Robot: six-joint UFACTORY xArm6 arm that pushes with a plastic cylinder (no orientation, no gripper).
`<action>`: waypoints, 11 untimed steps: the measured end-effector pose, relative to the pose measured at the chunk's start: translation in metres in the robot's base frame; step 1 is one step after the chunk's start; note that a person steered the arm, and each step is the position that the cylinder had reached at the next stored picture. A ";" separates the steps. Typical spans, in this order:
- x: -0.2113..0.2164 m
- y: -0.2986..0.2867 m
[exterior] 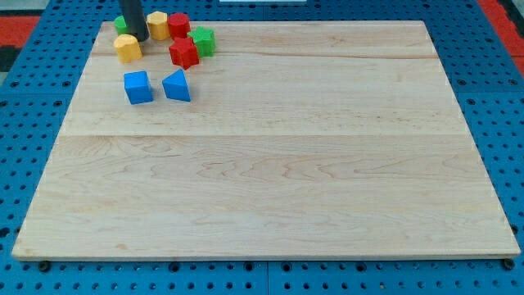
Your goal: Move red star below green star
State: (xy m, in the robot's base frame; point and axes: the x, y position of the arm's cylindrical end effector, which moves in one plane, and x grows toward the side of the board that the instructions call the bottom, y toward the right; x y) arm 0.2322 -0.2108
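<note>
The red star [184, 52] lies near the view's top left, touching the green star [203, 40] on that block's lower left side. My tip [137, 38] stands left of both, just above a yellow block [127, 48] and left of a second yellow block [157, 25]. A red block [178, 24] lies above the red star. A green block [121, 24] is partly hidden behind the rod.
A blue cube [137, 87] and a blue triangular block [177, 85] lie below the cluster. The wooden board [270, 164] rests on a blue perforated surface; its top edge runs close behind the blocks.
</note>
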 end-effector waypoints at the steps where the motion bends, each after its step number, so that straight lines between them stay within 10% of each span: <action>1: 0.005 0.000; 11: 0.040 0.127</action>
